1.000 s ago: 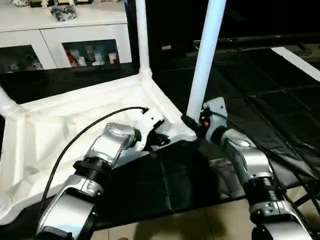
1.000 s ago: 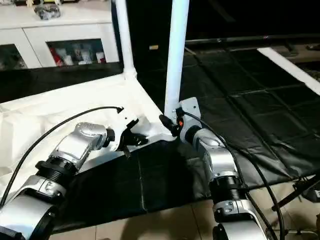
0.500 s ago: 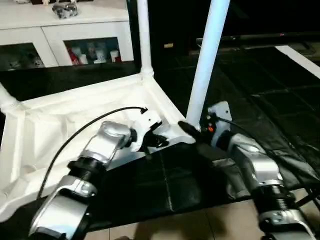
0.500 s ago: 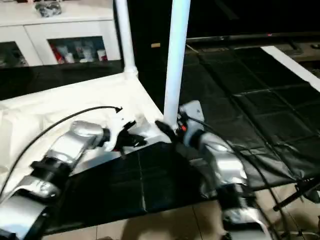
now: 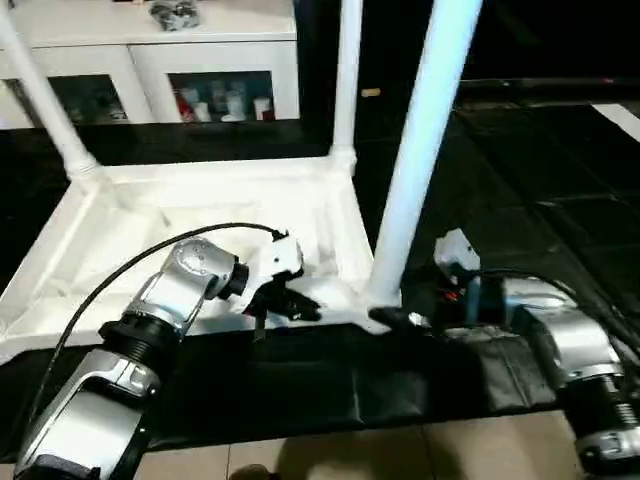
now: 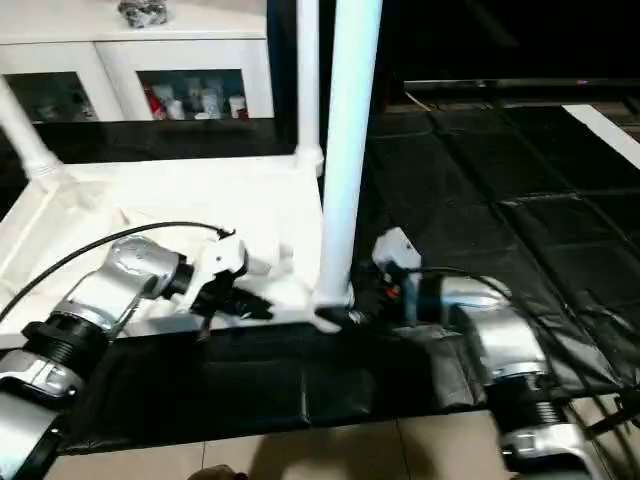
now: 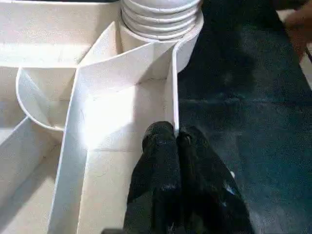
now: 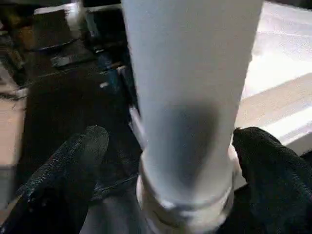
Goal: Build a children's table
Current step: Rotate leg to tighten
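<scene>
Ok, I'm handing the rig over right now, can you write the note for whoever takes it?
Left claw: shut on the thin side wall of the upside-down white plastic square table top, near the front corner.
Right claw: open, fingers either side of the near long tapered white tube leg, not gripping.
Done: three legs stand upright in corner sockets, that near one, the far right leg and the far left leg.
Left: I can't see the fourth corner, so check whether its leg is fitted; then turn the table upright.
</scene>
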